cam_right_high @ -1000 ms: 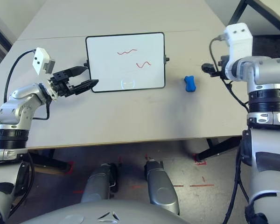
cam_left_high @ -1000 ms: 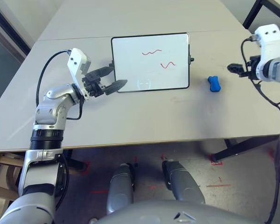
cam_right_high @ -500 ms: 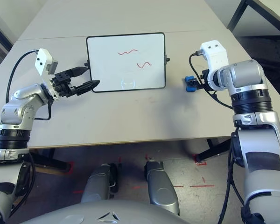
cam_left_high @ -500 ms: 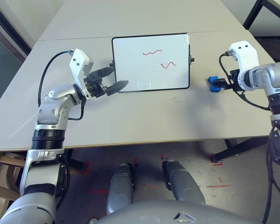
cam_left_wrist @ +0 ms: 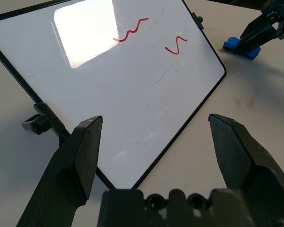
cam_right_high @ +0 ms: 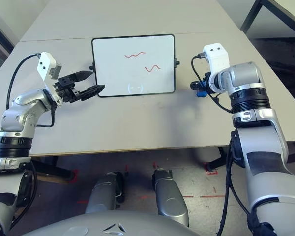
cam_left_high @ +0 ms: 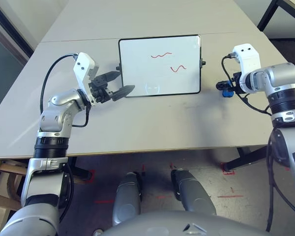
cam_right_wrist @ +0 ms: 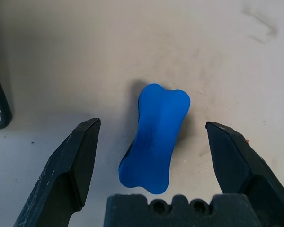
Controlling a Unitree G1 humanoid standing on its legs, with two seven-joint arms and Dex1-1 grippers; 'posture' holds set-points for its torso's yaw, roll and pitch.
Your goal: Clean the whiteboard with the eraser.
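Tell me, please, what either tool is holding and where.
Nothing is held: the right tool stands open around the blue eraser, and the left tool is open and empty.

Pale grey, with a seam running across: the desk [cam_left_high: 88,128]. Dark below, marked with red tape: the floor [cam_left_high: 226,196]. Standing at the far left, beside a dark-framed glass panel [cam_left_high: 2,69]: a pale wall [cam_left_high: 29,14]. Tucked under the near left edge: wooden furniture [cam_left_high: 10,184].

Two red squiggles [cam_right_high: 135,54] were borne by the whiteboard [cam_right_high: 132,73]; the eraser [cam_right_high: 202,93] was partly covered by the right pincer [cam_right_high: 196,85].
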